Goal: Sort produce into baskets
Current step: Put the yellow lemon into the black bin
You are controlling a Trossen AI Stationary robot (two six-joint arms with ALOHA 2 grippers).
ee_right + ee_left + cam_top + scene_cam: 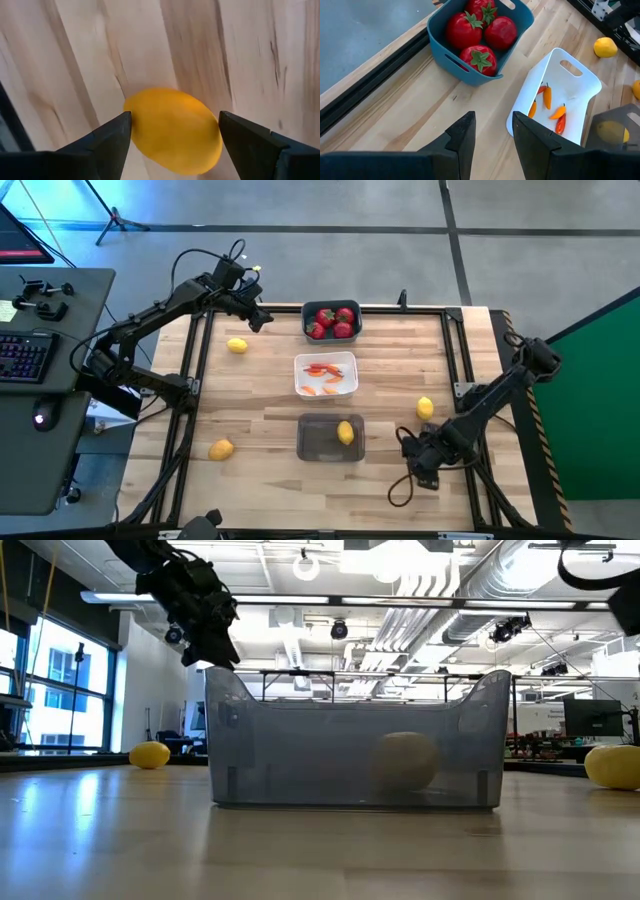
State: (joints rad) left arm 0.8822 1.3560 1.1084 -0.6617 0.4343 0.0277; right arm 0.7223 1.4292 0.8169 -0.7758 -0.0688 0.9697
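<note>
Three baskets stand in a row down the table's middle. The blue one [331, 320] holds strawberries [480, 32], the white one [326, 374] holds small peppers [551, 105], and the translucent grey one [330, 438] holds a lemon [345, 432]. Loose lemons lie at the far left [237, 345], near left [221, 449] and right [425, 408]. My left gripper [492, 130] hovers open left of the blue basket [470, 55], holding nothing. My right gripper [422, 460] is open near the right lemon [172, 130], which lies on the wood beyond its fingers.
A black frame rail [460, 350] borders the wooden table. A desk with a keyboard [25, 355] stands off the table's left side. A cable loop [400, 485] lies by the right gripper. Bare wood shows between the baskets and the loose lemons.
</note>
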